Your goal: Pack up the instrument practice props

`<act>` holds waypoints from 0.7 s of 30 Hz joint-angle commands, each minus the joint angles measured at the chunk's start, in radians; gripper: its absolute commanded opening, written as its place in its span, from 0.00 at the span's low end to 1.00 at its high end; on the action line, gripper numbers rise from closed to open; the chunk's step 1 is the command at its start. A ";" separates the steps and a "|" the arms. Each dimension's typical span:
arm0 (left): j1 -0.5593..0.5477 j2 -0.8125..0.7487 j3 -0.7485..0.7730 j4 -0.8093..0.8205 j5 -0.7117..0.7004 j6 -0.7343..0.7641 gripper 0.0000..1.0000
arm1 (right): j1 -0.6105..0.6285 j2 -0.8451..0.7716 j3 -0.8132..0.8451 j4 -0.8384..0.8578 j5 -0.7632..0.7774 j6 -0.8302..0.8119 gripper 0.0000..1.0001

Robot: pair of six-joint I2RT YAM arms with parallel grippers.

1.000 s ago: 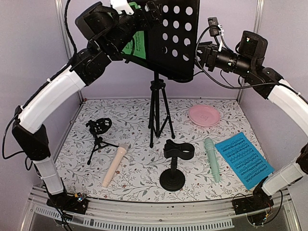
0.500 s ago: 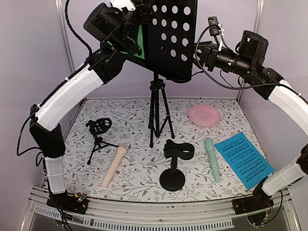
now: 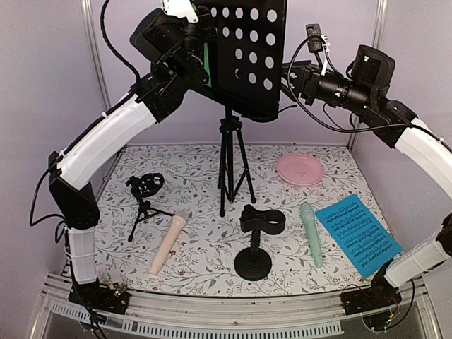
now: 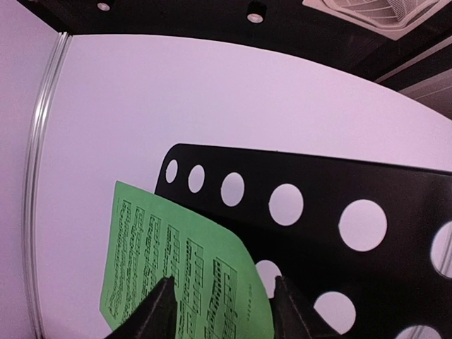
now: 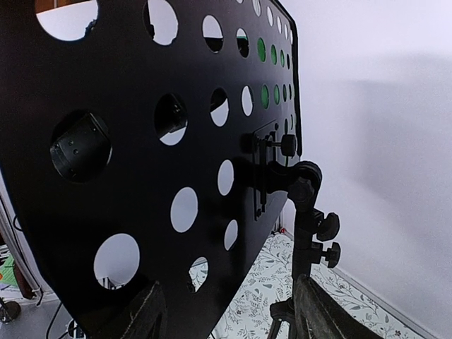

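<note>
The black perforated music stand (image 3: 244, 56) rises on its tripod at mid-table, with a green sheet-music page (image 4: 176, 261) on its desk. My left gripper (image 4: 224, 311) is high at the desk's left edge. Its fingers stand apart around the page's lower part, and the page shows as a sliver (image 3: 205, 60) from above. At the desk's right edge, behind the plate, my right gripper (image 5: 229, 311) is open (image 3: 288, 74). A blue page (image 3: 358, 233), mint microphone (image 3: 311, 233), beige microphone (image 3: 168, 244) and two black mic holders (image 3: 256, 240) (image 3: 145, 194) lie on the floral mat.
A round pink plate (image 3: 299, 169) sits at the back right of the mat. The stand's pole and clamp knobs (image 5: 321, 236) are close to my right fingers. Lilac walls close the cell at the back and sides.
My left arm has swung right and closer to the desk, and its jaws have narrowed around the green page. The desk has shifted slightly left. The right arm has barely moved.
</note>
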 commanded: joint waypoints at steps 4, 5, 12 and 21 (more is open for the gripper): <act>0.019 -0.005 0.006 -0.028 0.013 0.004 0.45 | 0.023 -0.033 -0.011 0.002 0.020 0.016 0.64; 0.023 -0.005 0.005 -0.034 0.016 0.001 0.44 | 0.025 -0.036 -0.012 0.000 0.023 0.017 0.63; 0.059 -0.013 0.000 -0.092 0.082 -0.103 0.29 | 0.039 -0.056 -0.027 -0.012 0.045 0.019 0.63; 0.061 -0.040 -0.012 -0.128 0.191 -0.162 0.00 | 0.053 -0.069 -0.036 -0.018 0.065 0.020 0.63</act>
